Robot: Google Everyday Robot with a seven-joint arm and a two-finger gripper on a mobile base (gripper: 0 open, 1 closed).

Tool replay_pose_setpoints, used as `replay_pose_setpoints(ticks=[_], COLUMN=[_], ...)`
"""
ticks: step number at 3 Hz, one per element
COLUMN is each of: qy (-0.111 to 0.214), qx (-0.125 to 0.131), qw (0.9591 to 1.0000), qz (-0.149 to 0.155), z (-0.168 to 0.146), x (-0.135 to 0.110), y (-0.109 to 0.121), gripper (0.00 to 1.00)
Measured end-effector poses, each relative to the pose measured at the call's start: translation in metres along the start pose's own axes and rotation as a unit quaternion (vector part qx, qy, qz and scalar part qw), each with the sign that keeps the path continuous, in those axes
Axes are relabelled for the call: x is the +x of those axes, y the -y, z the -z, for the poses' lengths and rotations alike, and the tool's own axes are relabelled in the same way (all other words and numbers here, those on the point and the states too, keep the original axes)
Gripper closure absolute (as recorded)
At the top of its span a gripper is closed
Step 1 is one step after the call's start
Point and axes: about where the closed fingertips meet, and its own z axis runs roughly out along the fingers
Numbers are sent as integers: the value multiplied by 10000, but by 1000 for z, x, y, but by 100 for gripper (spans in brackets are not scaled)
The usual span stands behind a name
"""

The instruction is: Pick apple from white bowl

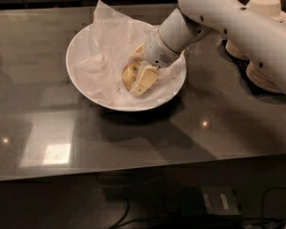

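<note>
Claw (139, 73) down in the white bowl (80, 56) — apple (128, 75) right beside it.

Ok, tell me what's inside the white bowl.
Crumpled paper, the apple, and the end effector down at the apple, covering its right side. Paper hides the bowl floor.

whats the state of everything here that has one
apple: in the white bowl, resting on the paper
white bowl: upright on the table, lined with crumpled paper
gripper: down inside the white bowl, against the apple
paper bowls: stacked, at the right edge
</note>
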Motion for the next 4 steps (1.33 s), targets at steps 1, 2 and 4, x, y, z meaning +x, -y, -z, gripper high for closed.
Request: replay_pose_setpoints(ticks=[1, 2, 4], qy=[-5, -4, 16], qx=[-26, -26, -27], qw=[10000, 10000, 10000], qz=[-15, -15, -19], z=[-3, -3, -3], x=[2, 2, 2], y=[0, 0, 0], gripper=[31, 49, 95])
